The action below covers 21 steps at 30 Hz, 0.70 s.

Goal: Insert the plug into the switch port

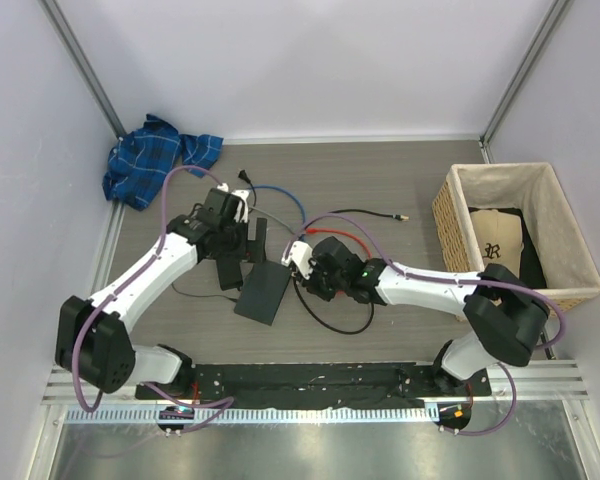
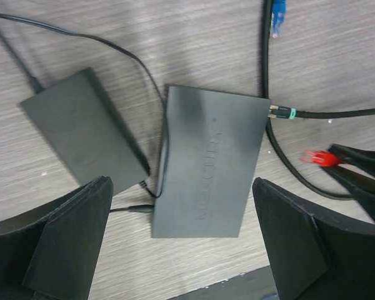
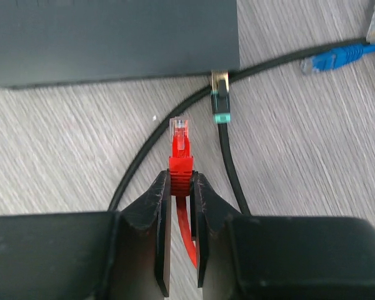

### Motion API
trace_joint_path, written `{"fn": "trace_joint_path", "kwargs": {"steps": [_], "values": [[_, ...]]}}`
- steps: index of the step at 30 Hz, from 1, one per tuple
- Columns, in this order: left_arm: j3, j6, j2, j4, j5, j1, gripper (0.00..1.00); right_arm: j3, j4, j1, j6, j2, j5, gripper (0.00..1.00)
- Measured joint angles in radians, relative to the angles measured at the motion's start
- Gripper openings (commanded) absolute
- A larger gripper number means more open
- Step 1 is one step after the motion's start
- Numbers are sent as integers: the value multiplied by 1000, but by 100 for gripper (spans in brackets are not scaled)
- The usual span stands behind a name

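The right gripper [image 3: 181, 187] pinches the red-booted, clear-tipped plug [image 3: 180, 134], aimed at the flat dark grey switch box [image 3: 112, 37] but short of its edge; the grasp looks done, insertion is left. The left gripper [image 2: 181, 200] hangs spread wide above it.

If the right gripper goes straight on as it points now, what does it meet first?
Probably the black cable lying across before the switch edge, unless the red plug passes above it.

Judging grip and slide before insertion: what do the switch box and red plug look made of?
Switch box: matte dark grey, plastic or painted metal, unclear; embossed lettering, dull sheen. Red plug: clear hard-plastic tip, red rubbery-looking boot, pinched in the right gripper.
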Motion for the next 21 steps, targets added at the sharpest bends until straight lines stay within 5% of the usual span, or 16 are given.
{"fn": "trace_joint_path", "kwargs": {"steps": [10, 21], "values": [[2, -34, 149, 14, 32, -8, 90, -14, 179, 0, 22, 80, -25, 1], [5, -62, 222, 11, -43, -63, 81, -13, 129, 0, 18, 114, -26, 1]]}}
